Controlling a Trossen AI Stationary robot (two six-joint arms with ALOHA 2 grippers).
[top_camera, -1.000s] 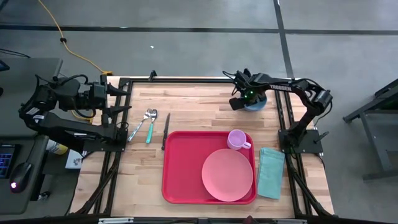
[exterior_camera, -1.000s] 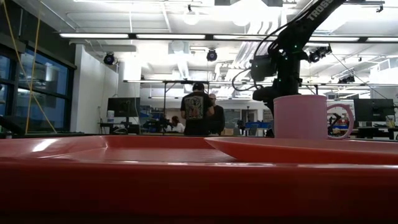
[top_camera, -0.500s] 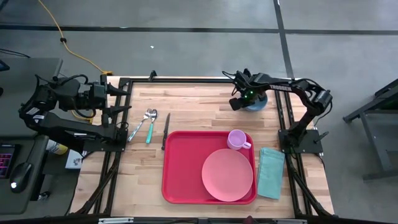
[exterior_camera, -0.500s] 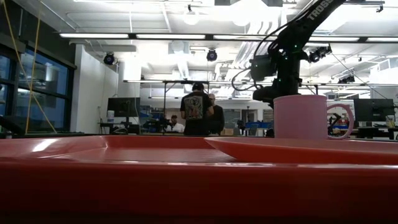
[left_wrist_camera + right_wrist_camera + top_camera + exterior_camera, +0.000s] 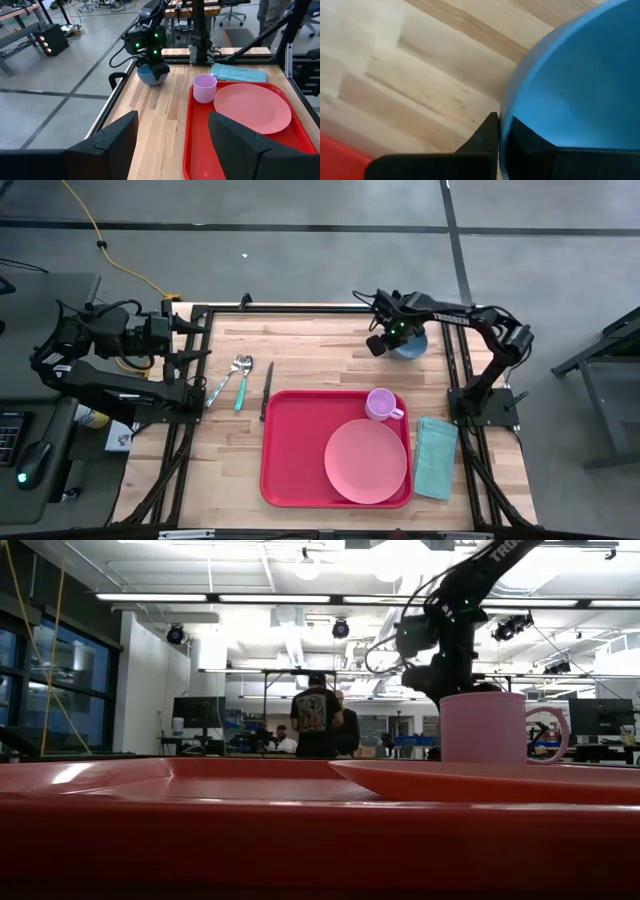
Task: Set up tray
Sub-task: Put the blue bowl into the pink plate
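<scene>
At the frame's upper right, the right pincer (image 5: 397, 338) has just been clamped onto the blue bowl's (image 5: 410, 343) rim, readying it for the tray (image 5: 290, 450).

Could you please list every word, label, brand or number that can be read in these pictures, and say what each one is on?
"TROSS": white lettering on the right arm in the low view, cut off by the picture's top edge.
White lettering along the same arm in the high view: too small to read.
The print on the back of a person's dark shirt in the room: too blurred to read.
Nothing else carries readable text.
</scene>
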